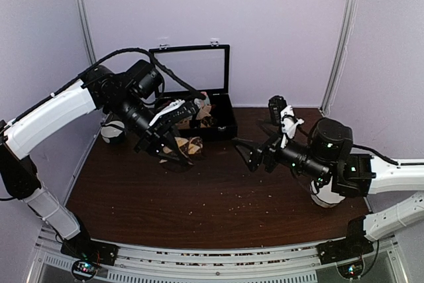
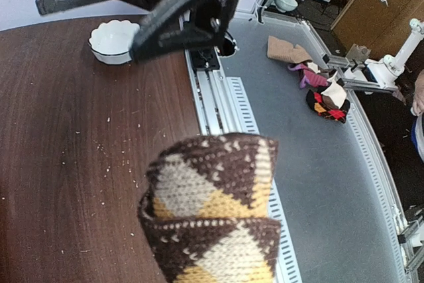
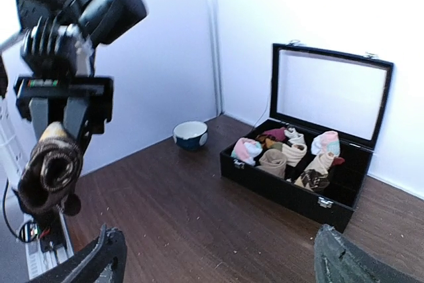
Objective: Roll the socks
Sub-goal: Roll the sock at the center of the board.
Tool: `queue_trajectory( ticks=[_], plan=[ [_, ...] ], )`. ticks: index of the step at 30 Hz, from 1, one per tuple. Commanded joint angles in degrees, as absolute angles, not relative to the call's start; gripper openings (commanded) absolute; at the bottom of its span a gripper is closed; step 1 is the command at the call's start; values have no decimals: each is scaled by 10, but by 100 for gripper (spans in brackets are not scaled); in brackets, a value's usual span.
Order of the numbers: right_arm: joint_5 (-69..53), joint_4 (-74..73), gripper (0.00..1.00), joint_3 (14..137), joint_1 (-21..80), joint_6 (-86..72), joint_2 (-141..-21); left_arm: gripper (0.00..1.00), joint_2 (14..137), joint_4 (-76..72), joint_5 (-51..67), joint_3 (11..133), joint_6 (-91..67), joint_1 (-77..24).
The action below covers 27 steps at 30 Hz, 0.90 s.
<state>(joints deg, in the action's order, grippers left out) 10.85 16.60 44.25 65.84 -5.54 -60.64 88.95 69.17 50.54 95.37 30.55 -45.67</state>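
The socks (image 1: pixel 187 146) are a tight roll of dark brown knit with tan and yellow diamonds. My left gripper (image 1: pixel 171 145) is shut on the roll and holds it above the table, just in front of the black box. The roll fills the lower left wrist view (image 2: pixel 212 210) and hides the fingers there. It also shows in the right wrist view (image 3: pixel 50 162), hanging from the left arm. My right gripper (image 1: pixel 254 155) is open and empty over the table's middle right, pointing at the roll, a short way from it. Its fingers (image 3: pixel 99 260) frame bare table.
An open black box (image 1: pixel 228 127) at the back holds several small sock rolls (image 3: pixel 278 154). A blue-and-white bowl (image 3: pixel 190 134) sits at the far left, a white bowl (image 2: pixel 112 41) near the right arm. Crumbs dot the brown table (image 1: pixel 199 197).
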Motion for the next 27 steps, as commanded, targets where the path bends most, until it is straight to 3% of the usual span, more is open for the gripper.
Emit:
queue_trajectory(
  ticks=[1,10,22,27],
  plan=[
    [-2,134,97,505,677,3,-655,0,886,686,543,956,287,-452],
    [-78,141,91,599,698,23,-740,0,888,685,538,951,287,-452],
    [-122,99,67,646,697,10,-784,0,887,685,533,951,288,-452],
    [-130,80,49,667,697,-2,-808,0,890,688,534,958,289,-452]
  ],
)
